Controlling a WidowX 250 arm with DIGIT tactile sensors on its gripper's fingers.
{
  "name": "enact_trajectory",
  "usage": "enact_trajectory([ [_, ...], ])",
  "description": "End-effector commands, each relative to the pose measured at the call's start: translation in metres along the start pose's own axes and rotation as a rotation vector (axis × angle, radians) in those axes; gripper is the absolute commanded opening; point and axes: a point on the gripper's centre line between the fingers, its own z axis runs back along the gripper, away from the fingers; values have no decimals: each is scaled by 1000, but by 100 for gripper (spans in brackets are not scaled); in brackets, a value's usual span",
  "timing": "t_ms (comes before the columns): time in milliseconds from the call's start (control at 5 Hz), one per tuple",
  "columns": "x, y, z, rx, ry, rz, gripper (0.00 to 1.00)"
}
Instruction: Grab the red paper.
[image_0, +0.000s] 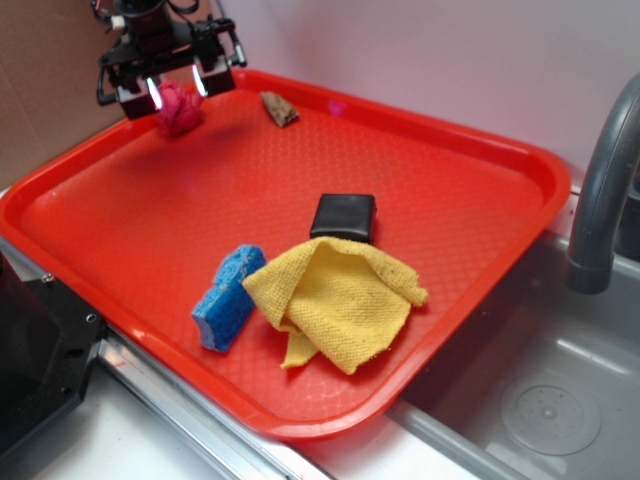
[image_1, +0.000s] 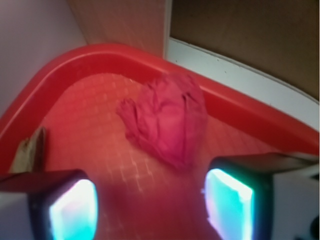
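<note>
Your gripper (image_0: 176, 92) sits at the far left corner of the orange-red tray (image_0: 470, 250), pointed down with its black body above and the two fingers (image_0: 150, 95) spread apart on either side of the red paper (image_0: 179, 108). From the wrist view you can see the wad (image_1: 167, 117) lying on the tray floor ahead of the glowing pads (image_1: 227, 200), near the curved rim; the fingers stand wide and you cannot tell for certain whether either one touches the paper. Nothing is clamped between them. The paper is crumpled and wrinkled, resting close to the tray's back left corner. Just to its right in the exterior view lies a small brown scrap (image_0: 279, 108), apart from the wad. Well apart, toward the near side of the tray, you have a black block (image_0: 343, 216), a yellow cloth (image_0: 335, 300) overlapping its front edge, and a blue sponge (image_0: 228, 297) touching the cloth's left side. A grey faucet (image_0: 600, 190) rises at the right over the sink (image_0: 540, 400)
</note>
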Motion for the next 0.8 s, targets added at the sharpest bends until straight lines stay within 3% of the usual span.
enact_trajectory([
  [0,27,3,-1,9,-62,-7,100],
  [600,27,27,-28,64,-63,-41,100],
])
